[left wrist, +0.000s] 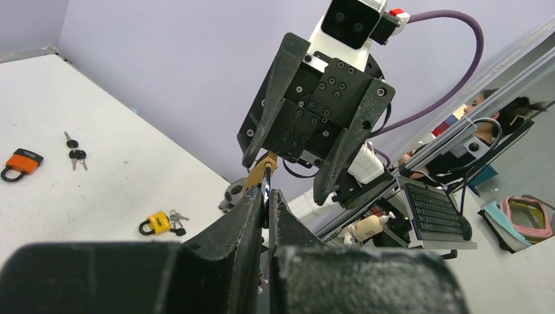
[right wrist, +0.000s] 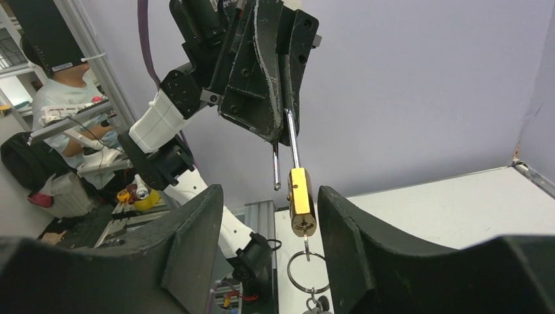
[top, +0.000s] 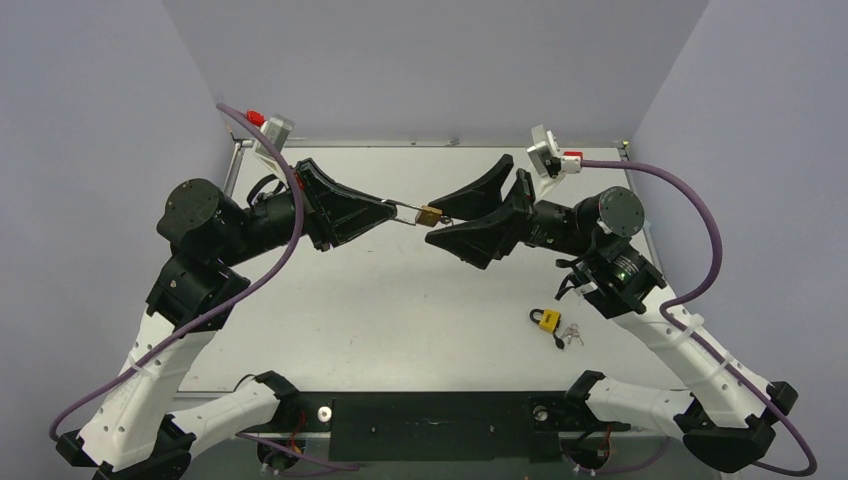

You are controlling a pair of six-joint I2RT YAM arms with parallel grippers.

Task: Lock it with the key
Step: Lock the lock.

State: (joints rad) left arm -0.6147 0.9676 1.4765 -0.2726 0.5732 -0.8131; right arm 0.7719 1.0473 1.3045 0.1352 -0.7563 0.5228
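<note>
On the bench (top: 380,320) two padlocks can be counted, and the left wrist view shows the orange padlock (left wrist: 23,163) farthest left, lying flat with a small bunch of keys (left wrist: 75,154) just beside it. Above the white surface, the left gripper (left wrist: 265,199) has its fingers pressed together on the long leg of the steel shackle (right wrist: 291,140). From that leg the brass padlock (right wrist: 302,203) hangs in the air, the short leg free of the body. A key ring (right wrist: 305,271) dangles from the keyhole end. The right gripper (right wrist: 267,194) has its fingers spread either side of the brass body, not touching it. Further right, the yellow padlock (top: 545,320) lies near the right arm, its own keys (top: 571,335) touching it. Plain lilac walls (top: 430,60) enclose the bench.
</note>
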